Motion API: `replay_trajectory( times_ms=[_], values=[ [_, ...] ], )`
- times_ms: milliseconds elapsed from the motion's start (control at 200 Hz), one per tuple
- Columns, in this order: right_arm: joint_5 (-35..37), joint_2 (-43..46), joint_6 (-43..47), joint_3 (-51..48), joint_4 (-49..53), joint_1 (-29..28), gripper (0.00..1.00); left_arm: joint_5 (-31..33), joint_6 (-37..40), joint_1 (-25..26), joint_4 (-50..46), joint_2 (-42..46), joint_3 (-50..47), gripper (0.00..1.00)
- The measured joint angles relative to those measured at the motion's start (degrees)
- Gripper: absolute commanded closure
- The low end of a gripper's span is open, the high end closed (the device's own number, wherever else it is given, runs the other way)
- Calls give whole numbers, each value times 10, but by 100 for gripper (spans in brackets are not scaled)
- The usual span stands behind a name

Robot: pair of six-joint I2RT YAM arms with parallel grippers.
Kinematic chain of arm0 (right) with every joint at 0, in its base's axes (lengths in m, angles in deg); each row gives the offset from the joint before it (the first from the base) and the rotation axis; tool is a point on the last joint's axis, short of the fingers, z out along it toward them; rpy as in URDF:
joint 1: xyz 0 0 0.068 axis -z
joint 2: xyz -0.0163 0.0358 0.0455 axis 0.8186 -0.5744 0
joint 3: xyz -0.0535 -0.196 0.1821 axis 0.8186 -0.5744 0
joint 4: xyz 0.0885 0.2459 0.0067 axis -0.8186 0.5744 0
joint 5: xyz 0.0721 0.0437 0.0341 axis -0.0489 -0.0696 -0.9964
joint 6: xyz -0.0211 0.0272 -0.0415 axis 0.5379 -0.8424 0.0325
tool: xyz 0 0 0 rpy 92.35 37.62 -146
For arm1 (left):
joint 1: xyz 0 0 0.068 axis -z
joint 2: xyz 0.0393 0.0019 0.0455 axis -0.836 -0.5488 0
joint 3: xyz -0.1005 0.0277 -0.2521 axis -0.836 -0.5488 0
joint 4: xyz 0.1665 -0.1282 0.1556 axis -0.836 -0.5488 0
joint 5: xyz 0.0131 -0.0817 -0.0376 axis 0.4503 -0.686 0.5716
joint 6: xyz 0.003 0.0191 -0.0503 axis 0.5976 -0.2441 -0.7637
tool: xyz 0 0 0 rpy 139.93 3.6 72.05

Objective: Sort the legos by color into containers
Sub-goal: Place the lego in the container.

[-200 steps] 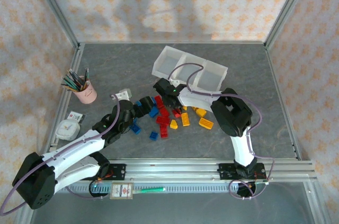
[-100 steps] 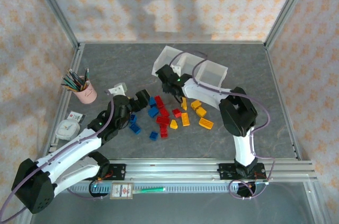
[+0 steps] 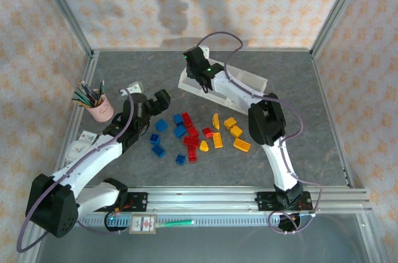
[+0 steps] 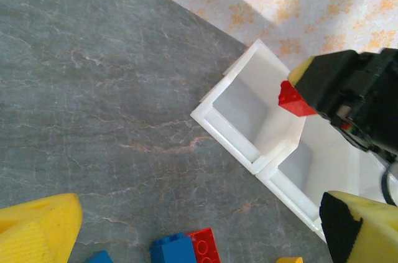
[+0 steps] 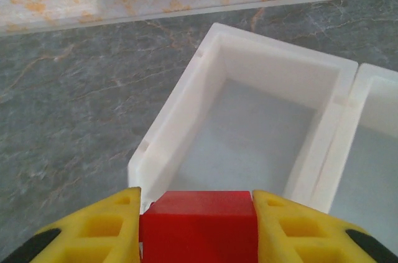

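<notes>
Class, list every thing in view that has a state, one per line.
tray, visible compartments empty
right gripper, shut on red lego
red lego, held over tray
left gripper, open, empty
loose legos, unsorted outside tray
pencil cup, upright, filled

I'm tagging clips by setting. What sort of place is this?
Probably a robotics lab cell dressed as a room: robot arms bolted to a metal rail, wallpapered panels in metal framing around the table, and a sorting exercise of bricks and a tray.
</notes>
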Motion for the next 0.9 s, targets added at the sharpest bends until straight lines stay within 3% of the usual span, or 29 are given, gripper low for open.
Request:
replay_trajectory(
  times_ms=[210,490,901],
  values=[
    [1,-45,26,37,2,14,43,-13,6,-4,7,-17,7,1],
    [-1,-40,39,46,3,10,36,-18,10,-4,13,-13,7,1],
    [-24,139,30,-137,-7,-12,25,-54,10,-4,9,42,6,1]
  ],
)
